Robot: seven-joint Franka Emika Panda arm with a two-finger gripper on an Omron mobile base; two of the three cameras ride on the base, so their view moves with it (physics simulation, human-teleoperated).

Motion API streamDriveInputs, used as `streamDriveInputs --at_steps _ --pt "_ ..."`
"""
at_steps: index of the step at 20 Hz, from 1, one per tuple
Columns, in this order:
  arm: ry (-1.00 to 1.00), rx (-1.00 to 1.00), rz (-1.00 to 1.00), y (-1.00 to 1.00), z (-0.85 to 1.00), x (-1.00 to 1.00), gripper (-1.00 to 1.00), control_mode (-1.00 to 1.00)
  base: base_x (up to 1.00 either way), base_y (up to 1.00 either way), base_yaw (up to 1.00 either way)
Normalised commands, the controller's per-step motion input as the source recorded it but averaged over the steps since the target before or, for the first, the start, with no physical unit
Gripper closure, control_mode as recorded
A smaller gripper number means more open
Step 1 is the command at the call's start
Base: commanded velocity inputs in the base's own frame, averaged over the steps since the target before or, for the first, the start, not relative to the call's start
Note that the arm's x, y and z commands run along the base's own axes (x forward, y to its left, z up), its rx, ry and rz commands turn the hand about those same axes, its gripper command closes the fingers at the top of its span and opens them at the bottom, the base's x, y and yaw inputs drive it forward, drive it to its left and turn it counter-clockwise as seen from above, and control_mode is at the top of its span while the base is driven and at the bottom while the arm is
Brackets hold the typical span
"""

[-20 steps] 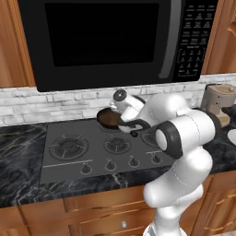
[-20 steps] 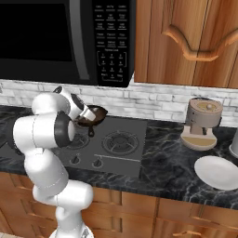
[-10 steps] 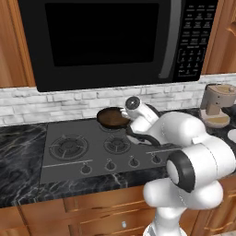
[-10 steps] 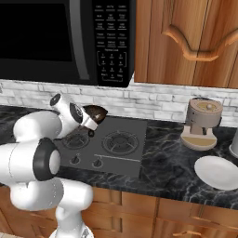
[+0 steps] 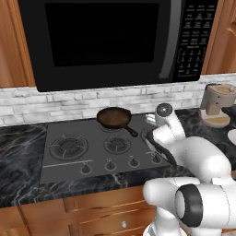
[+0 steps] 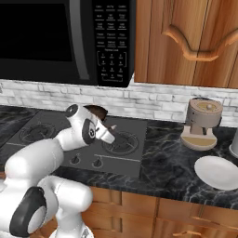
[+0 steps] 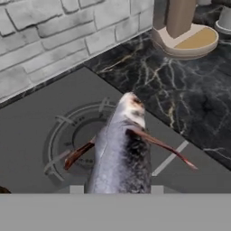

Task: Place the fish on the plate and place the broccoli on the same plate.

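Note:
The silvery-grey fish (image 7: 124, 149) with brown fins hangs in my gripper (image 6: 108, 134), which is shut on it, above the stove's right rear burner (image 7: 76, 135). In the left base view the gripper (image 5: 151, 120) is just right of the dark frying pan (image 5: 114, 117), clear of its handle. A round white plate (image 6: 216, 172) lies on the black counter far to the right, well apart from the gripper. My fingertips show on either side of the fish in the hand view. The broccoli is out of view.
A beige coffee machine (image 6: 202, 123) stands on the counter between the stove (image 5: 92, 152) and the plate, against the brick wall. A grey cup (image 7: 223, 18) sits beyond it. The microwave (image 5: 115, 41) hangs overhead.
The arm has swung right, away from the frying pan, carrying the fish from over the pan to above the right burner.

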Motion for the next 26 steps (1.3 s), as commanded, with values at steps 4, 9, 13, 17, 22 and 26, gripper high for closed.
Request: streamDriveInputs --at_steps 4,9,13,17,22,26 --pt "0.0 0.13 0.0 -1.0 0.09 -0.71 1.0 -1.0 0.0 0.0 0.0" --pt "0.01 0.09 -0.04 -1.0 0.02 -0.54 1.0 -1.0 0.0 0.0 0.0" --pt "0.08 0.07 -0.12 -1.0 0.0 -0.14 1.0 -1.0 0.0 0.0 0.0" --pt "0.21 0.05 -0.11 -1.0 0.01 0.01 1.0 -1.0 0.0 0.0 0.0" --pt "0.29 0.14 -0.18 -1.0 0.01 0.08 1.0 -1.0 0.0 0.0 0.0" --pt "0.17 0.27 -0.04 -1.0 0.04 0.02 1.0 -1.0 0.0 0.0 0.0"
